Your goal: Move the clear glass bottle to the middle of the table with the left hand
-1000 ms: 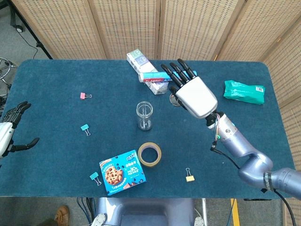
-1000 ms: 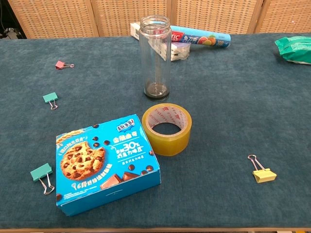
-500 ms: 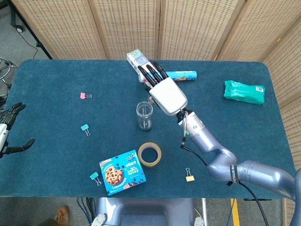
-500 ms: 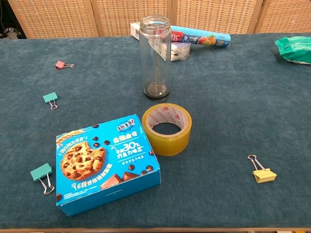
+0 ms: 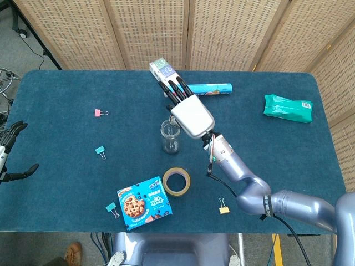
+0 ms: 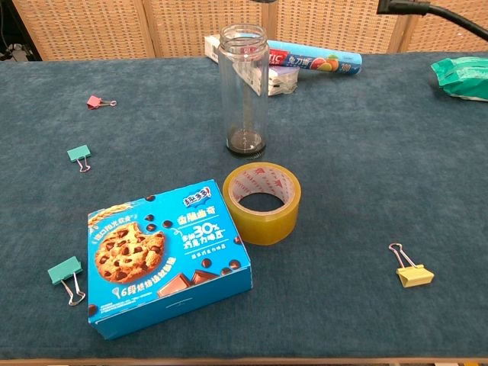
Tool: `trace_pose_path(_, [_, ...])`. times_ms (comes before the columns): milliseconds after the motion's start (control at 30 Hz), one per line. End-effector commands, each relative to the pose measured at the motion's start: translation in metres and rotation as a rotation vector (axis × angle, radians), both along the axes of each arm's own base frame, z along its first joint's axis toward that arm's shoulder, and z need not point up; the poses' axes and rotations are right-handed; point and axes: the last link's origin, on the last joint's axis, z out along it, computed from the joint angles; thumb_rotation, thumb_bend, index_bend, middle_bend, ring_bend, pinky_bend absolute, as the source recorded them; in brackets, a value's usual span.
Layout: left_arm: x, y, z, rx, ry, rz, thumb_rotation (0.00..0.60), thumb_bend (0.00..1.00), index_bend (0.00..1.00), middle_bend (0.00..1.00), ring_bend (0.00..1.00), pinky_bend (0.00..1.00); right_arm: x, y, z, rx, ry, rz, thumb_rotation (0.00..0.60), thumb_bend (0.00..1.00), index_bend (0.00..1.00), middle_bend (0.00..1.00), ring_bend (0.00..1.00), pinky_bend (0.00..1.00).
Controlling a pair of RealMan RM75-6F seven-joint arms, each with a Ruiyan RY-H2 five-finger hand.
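The clear glass bottle (image 5: 170,137) stands upright and uncapped near the middle of the blue table (image 5: 61,177); in the chest view the bottle (image 6: 244,91) is straight ahead. My left hand (image 5: 10,151) hangs at the table's far left edge, well away from the bottle, fingers apart and holding nothing. My right hand (image 5: 188,110) floats high, just up and right of the bottle's mouth in the head view, fingers stretched out toward the back, holding a round lid. The chest view shows neither hand clearly.
A tape roll (image 5: 176,181) and a cookie box (image 5: 144,203) lie in front of the bottle. Behind it are a white box (image 5: 161,69) and a blue tube (image 5: 211,88). A green packet (image 5: 287,108) lies at the right. Several binder clips are scattered, one pink (image 5: 99,113), one yellow (image 5: 223,209).
My right hand swung left from the table's right half to beside the bottle's mouth. My left hand slid a little further off the left edge. The bottle has not moved.
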Motion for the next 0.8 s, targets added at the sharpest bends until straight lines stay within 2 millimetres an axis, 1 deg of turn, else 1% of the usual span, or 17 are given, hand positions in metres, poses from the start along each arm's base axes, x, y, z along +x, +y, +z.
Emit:
trace_pose_path(33, [0.000,0.000,0.000,-0.003,0.000,0.000,0.600,0.25,0.00,0.00,0.00,0.00,0.005,0.007,-0.009,0.036,-0.035,-0.001,0.600,0.47,0.64,0.00,0.00,0.00])
trace_pose_path(200, [0.000,0.000,0.000,-0.003,-0.003,0.002,0.600,0.26,0.00,0.00,0.00,0.00,0.010,0.011,-0.018,0.043,-0.022,0.012,0.600,0.47,0.64,0.00,0.00,0.00])
trace_pose_path(500, [-0.001,0.001,0.000,-0.006,-0.011,0.004,0.600,0.26,0.00,0.00,0.00,0.00,0.016,0.006,-0.028,0.038,-0.012,0.001,0.600,0.47,0.64,0.00,0.00,0.00])
trace_pose_path(800, [-0.002,0.001,0.002,-0.020,-0.032,0.002,0.600,0.25,0.00,0.00,0.00,0.00,0.015,0.002,-0.040,0.023,0.035,0.000,0.600,0.47,0.64,0.00,0.00,0.00])
